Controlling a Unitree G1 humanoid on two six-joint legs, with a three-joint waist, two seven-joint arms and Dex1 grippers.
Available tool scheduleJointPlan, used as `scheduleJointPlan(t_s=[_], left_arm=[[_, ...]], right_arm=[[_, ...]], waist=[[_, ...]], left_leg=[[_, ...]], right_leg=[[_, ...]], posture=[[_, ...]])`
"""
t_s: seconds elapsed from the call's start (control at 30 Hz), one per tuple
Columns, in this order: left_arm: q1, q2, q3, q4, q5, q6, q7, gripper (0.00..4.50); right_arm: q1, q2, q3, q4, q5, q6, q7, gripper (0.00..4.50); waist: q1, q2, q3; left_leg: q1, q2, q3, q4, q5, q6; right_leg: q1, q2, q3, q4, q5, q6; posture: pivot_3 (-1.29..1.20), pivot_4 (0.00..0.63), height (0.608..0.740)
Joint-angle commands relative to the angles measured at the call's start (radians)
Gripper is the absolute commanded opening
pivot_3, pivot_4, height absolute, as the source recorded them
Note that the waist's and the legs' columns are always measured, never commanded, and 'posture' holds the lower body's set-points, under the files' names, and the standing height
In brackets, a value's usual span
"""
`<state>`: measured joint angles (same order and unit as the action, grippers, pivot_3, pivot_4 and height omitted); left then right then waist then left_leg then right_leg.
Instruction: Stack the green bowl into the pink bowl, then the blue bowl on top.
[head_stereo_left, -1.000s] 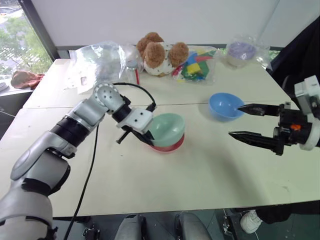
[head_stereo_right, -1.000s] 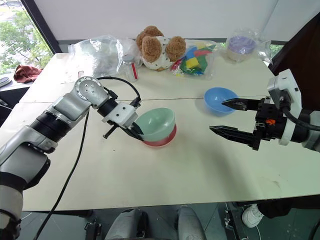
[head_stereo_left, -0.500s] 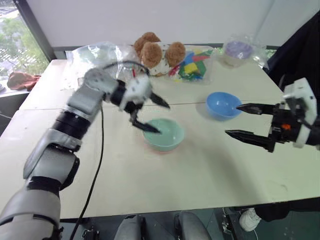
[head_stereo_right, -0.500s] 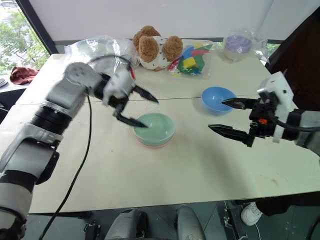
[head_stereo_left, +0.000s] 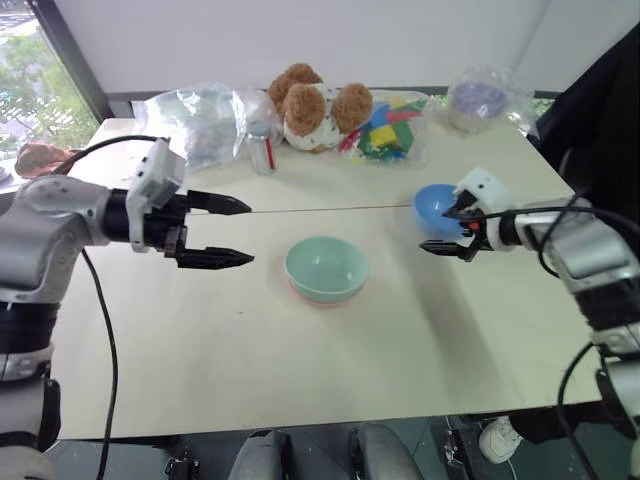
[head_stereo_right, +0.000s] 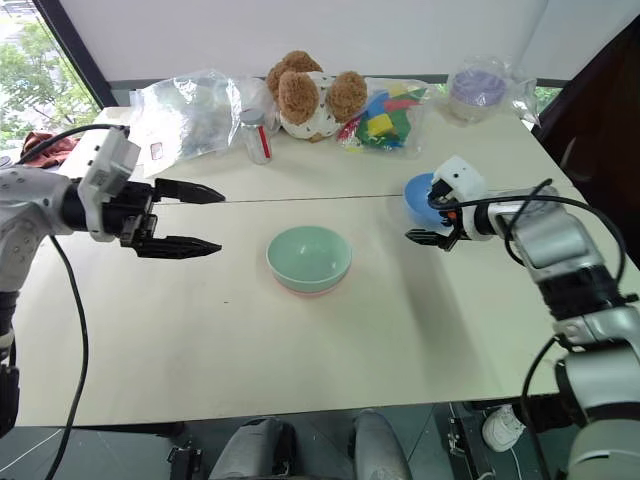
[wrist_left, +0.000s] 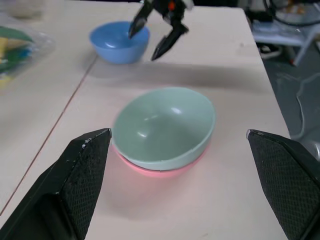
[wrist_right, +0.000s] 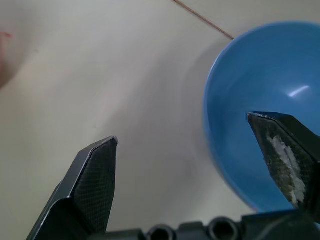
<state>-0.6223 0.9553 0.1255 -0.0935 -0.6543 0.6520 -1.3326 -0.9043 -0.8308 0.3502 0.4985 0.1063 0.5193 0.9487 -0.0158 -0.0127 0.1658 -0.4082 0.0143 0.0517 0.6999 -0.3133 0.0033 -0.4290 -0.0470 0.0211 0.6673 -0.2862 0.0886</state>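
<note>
- The green bowl (head_stereo_left: 326, 268) sits upright, nested inside the pink bowl (wrist_left: 145, 168), near the middle of the worktop (head_stereo_left: 330, 370). Of the pink bowl, a thin rim shows beneath the green one.
- The blue bowl (head_stereo_left: 440, 208) stands upright on the worktop, apart from the stacked pair, on the robot's right and slightly farther back, at the seam between the two worktop panels.
- The right hand (head_stereo_left: 447, 230) is at the blue bowl with its two black fingers spread wide. In the right wrist view one finger (wrist_right: 285, 152) lies over the bowl's inside and the other (wrist_right: 95, 182) over bare worktop outside the rim, so the near wall of the bowl lies between them. Whether either finger touches the bowl cannot be told; nothing is pinched.
- The left hand (head_stereo_left: 232, 232) hangs above the worktop, well to the robot's left of the stacked bowls, fingers spread wide and pointing toward them. It holds nothing and is clear of both bowls.
- Along the far edge of the worktop: a brown teddy bear (head_stereo_left: 315, 103) at the centre, a clear bag of coloured blocks (head_stereo_left: 388, 128) just beside it on the right, and a crumpled clear plastic bag (head_stereo_left: 195, 122) on the left.
- A small clear bottle (head_stereo_left: 262, 150) stands upright between the plastic bag and the bear.
- A lavender bowl wrapped in clear plastic (head_stereo_left: 483, 100) sits at the far right corner.
</note>
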Motion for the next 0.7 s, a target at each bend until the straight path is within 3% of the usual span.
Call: scheduleJointPlan(t_s=[0.03,0.13,0.23,0.43,0.47,0.63,0.7], left_arm=[[0.038,0.017,0.110,-0.059,-0.067,0.051,0.054,4.48],[0.103,0.032,0.179,-0.100,-0.107,0.089,0.082,4.48],[0.164,0.043,0.220,-0.136,-0.126,0.100,0.098,4.50],[0.221,0.050,0.257,-0.149,-0.159,0.110,0.111,4.50],[0.225,0.052,0.256,-0.145,-0.159,0.105,0.109,4.50],[0.224,0.058,0.242,-0.116,-0.148,0.085,0.101,4.50],[0.215,0.067,0.232,-0.102,-0.141,0.079,0.089,4.50]], right_arm=[[-0.085,0.032,0.017,0.167,-0.088,-0.104,0.037,4.50],[-0.142,0.071,0.035,0.328,-0.153,-0.188,0.053,4.50],[-0.181,0.098,0.033,0.435,-0.196,-0.250,0.067,3.62],[-0.236,0.121,0.012,0.530,-0.247,-0.321,0.089,0.39],[-0.241,0.122,0.012,0.538,-0.258,-0.335,0.088,0.03],[-0.258,0.104,-0.006,0.486,-0.276,-0.397,0.137,0.03],[-0.217,0.064,-0.032,0.260,-0.199,-0.389,0.294,0.03]], waist=[[0.001,0.000,0.000],[-0.001,0.000,0.000],[-0.004,0.000,0.000],[-0.007,0.000,0.000],[-0.007,0.000,0.000],[-0.003,0.000,0.000],[-0.005,0.000,0.000]], left_leg=[[0.000,0.000,0.000,0.000,0.001,-0.001],[0.000,0.000,0.000,0.000,0.001,-0.003],[0.000,0.000,0.000,0.000,0.002,-0.003],[0.000,0.000,0.000,-0.001,0.002,-0.004],[0.001,0.000,0.001,-0.001,0.002,-0.004],[0.001,0.000,0.000,-0.001,0.002,-0.004],[0.001,-0.001,0.000,-0.001,0.002,-0.004]], right_leg=[[0.000,0.000,0.000,0.000,0.000,0.000],[0.000,-0.001,0.000,0.000,0.000,0.000],[0.000,-0.001,0.000,0.000,0.000,0.000],[0.000,-0.002,0.000,0.000,0.000,0.000],[0.000,-0.002,0.000,0.000,0.000,0.000],[0.001,-0.003,-0.001,0.000,0.000,0.000],[0.001,-0.003,-0.001,0.000,0.000,0.000]], posture=[[0.00,0.150,0.740],[0.00,0.150,0.740],[0.00,0.150,0.740],[0.00,0.150,0.740],[0.00,0.150,0.740],[0.00,0.150,0.740],[0.00,0.150,0.740]])
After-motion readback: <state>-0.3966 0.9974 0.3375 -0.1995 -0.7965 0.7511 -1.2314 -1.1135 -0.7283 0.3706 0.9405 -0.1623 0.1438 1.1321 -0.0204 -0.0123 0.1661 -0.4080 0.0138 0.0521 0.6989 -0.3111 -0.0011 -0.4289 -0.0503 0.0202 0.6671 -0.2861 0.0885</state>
